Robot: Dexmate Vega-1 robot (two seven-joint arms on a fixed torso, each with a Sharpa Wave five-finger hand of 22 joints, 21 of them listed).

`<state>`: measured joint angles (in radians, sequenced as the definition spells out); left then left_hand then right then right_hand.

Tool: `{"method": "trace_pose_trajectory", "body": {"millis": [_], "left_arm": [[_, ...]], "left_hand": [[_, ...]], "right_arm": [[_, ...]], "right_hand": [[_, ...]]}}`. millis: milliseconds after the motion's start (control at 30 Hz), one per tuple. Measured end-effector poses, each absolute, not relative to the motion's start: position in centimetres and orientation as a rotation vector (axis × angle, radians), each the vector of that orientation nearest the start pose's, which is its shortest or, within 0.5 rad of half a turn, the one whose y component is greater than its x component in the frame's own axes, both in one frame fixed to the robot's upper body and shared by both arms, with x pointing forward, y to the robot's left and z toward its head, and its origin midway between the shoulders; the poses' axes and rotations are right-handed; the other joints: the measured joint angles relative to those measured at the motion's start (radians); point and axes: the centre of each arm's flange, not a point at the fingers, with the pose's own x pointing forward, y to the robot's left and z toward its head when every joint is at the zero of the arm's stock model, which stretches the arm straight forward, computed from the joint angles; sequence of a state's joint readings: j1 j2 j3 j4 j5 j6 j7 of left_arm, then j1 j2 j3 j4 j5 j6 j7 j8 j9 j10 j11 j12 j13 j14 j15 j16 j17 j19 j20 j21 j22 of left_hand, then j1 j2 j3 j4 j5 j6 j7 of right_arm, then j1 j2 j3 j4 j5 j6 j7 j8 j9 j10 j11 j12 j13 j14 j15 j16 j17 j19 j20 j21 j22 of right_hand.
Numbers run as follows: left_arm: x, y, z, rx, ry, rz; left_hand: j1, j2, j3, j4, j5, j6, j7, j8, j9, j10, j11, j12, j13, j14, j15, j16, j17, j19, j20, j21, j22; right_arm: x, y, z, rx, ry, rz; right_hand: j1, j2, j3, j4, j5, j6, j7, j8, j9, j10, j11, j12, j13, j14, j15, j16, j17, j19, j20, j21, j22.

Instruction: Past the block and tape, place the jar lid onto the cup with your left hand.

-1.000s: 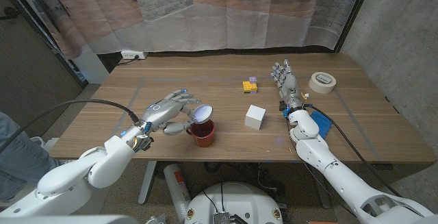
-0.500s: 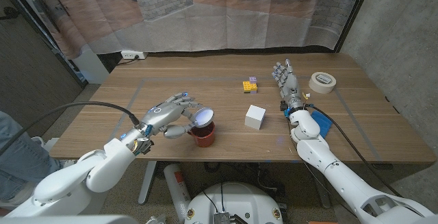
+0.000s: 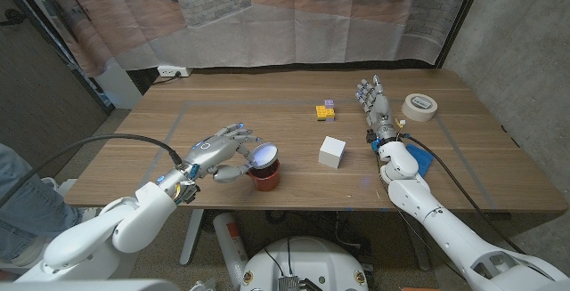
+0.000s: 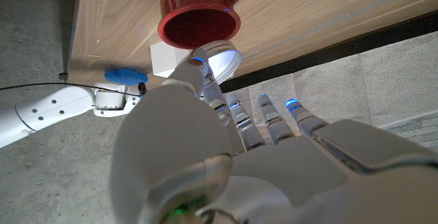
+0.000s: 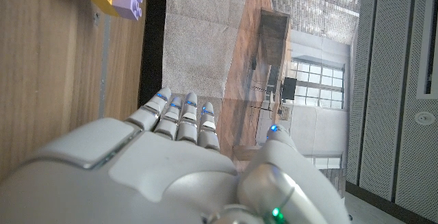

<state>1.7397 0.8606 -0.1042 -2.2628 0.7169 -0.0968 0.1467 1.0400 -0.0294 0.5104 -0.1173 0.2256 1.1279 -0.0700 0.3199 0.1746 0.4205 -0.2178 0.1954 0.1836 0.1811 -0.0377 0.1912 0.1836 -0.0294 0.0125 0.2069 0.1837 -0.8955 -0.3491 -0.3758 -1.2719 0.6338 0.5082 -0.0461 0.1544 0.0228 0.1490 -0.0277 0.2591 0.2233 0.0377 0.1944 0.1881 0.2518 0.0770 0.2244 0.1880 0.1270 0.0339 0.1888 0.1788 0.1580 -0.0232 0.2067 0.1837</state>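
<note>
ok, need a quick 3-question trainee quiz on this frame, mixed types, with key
1. True or false: the jar lid lies flat and sealed on the red cup.
2. Multiple choice: what sits nearest the right hand on its outer side? A) white block B) roll of tape C) toy bricks
3. Fill in: the left hand holds the ____ at the cup's rim.

Key:
1. False. It is tilted at the rim, pinched by the left hand.
2. B, the roll of tape. The white block and toy bricks lie toward the table's middle.
3. jar lid
</note>
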Motion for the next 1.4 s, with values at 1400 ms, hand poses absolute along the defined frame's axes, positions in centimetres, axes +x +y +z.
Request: {"method": "trace_pose_trajectory", "body": {"millis": [1400], "left_arm": [[42.4,26.2,-8.7,1.442,-0.792,-0.096]], "left_hand": [[-0.006,-0.005,0.011,0.003,0.000,0.002,-0.001,0.001,0.000,-0.019,0.002,0.000,0.000,-0.012,0.001,0.000,0.000,-0.005,-0.005,0.000,0.000]], "right_arm": [[63.5,-24.0,-4.9,0.221,-0.724,0.157]], "right_hand": [[0.000,0.000,-0.004,-0.004,0.000,0.000,0.000,0.000,0.000,0.000,0.000,0.000,0.000,0.000,0.000,0.000,0.000,0.000,0.000,-0.004,0.000]]}}
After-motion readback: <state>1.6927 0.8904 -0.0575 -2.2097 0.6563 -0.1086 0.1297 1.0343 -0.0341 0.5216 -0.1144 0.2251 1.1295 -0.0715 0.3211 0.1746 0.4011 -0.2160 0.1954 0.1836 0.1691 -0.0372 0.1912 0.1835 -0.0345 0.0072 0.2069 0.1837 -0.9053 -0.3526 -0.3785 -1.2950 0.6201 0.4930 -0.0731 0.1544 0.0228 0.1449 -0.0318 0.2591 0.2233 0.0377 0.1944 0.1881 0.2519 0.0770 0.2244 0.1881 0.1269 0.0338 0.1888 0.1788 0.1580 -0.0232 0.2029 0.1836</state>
